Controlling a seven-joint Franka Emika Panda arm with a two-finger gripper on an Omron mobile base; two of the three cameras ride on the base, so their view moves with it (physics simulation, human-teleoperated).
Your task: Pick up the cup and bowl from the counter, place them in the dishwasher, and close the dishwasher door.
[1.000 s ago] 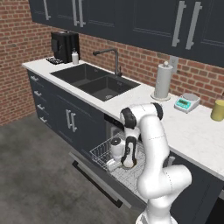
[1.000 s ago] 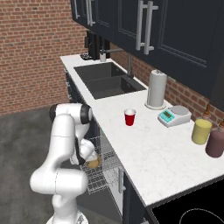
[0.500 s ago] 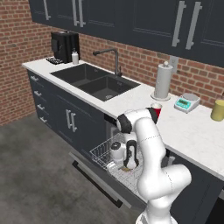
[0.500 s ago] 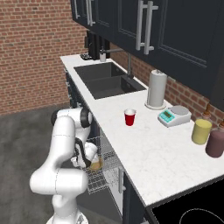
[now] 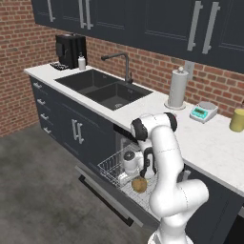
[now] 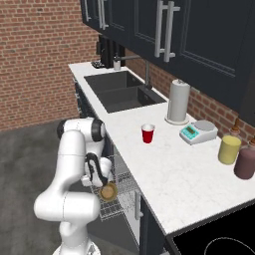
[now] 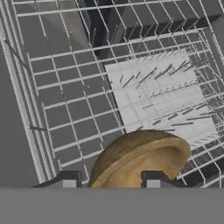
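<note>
A home kitchen: sink (image 5: 107, 90), brick wall (image 5: 19, 57), dark cabinets (image 5: 143, 24), marble counter (image 6: 174, 174), dishwasher (image 5: 119, 167).

Arm reaching down into the open dishwasher rack

The white arm (image 5: 164, 157) bends down from the tabletop (image 5: 209, 143) edge into the pulled-out wire rack (image 5: 116, 169) of the dishwasher (image 5: 125, 177), whose door (image 5: 102, 193) lies folded down flat with its bar handle at the front. The tan bowl (image 5: 139, 184) sits in the rack, tilted, just below the claw (image 5: 144, 174), whose jaw state cannot be told from here. On the tabletop behind stand a paper towel roll (image 5: 177, 89), a small scale (image 5: 203, 112) and a yellow canister (image 5: 237, 119); the sink (image 5: 106, 88) with its tap (image 5: 125, 64) lies to the left.
</note>
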